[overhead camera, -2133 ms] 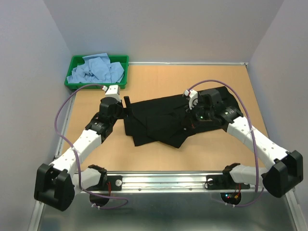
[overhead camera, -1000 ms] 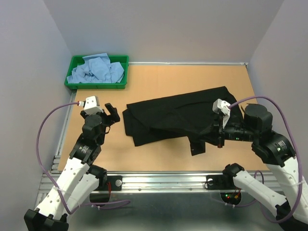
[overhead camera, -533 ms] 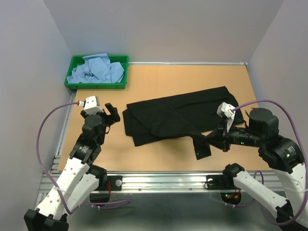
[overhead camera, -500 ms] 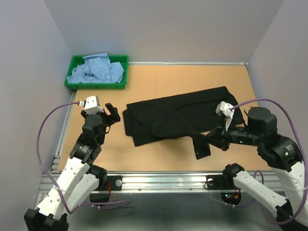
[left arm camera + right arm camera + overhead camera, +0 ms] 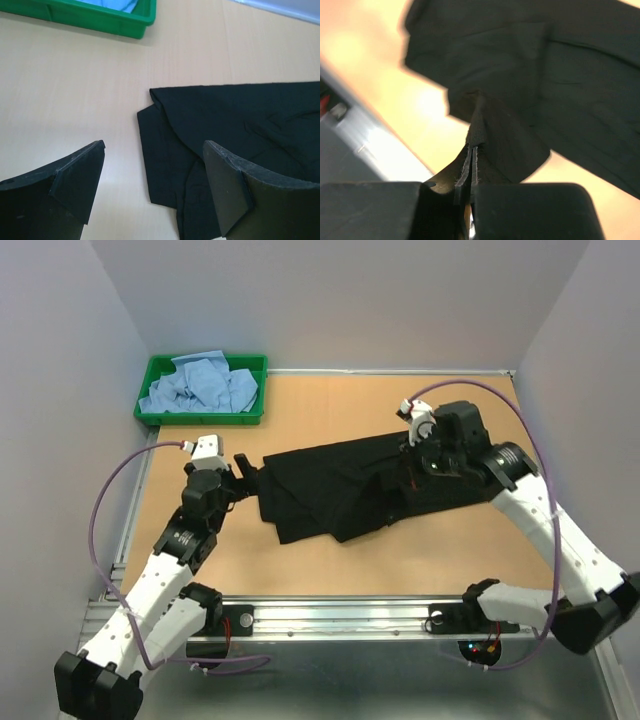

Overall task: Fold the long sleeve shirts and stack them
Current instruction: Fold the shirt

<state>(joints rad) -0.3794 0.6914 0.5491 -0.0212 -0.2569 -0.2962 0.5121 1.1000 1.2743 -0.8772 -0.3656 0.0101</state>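
A black long sleeve shirt (image 5: 330, 490) lies crumpled across the middle of the table. My right gripper (image 5: 408, 468) hangs over its right half, shut on a raised fold of the black cloth (image 5: 485, 125); the jaws (image 5: 472, 167) pinch the fold's edge. At the shirt's left edge my left gripper (image 5: 245, 478) stands open with nothing in it. In the left wrist view its fingertips (image 5: 95, 152) frame the shirt's left corner (image 5: 165, 150), above the cloth. Light blue shirts (image 5: 200, 385) are piled in the green tray (image 5: 155, 412) at the far left.
The tan table top (image 5: 330, 405) is walled on the left, back and right. A metal rail (image 5: 350, 618) runs along the near edge between the arm bases. The tray's green rim (image 5: 100, 17) shows at the top of the left wrist view.
My right gripper has carried the pinched black cloth from the near right back over the shirt, toward the far side. The left gripper has shifted a little closer to the shirt's left edge.
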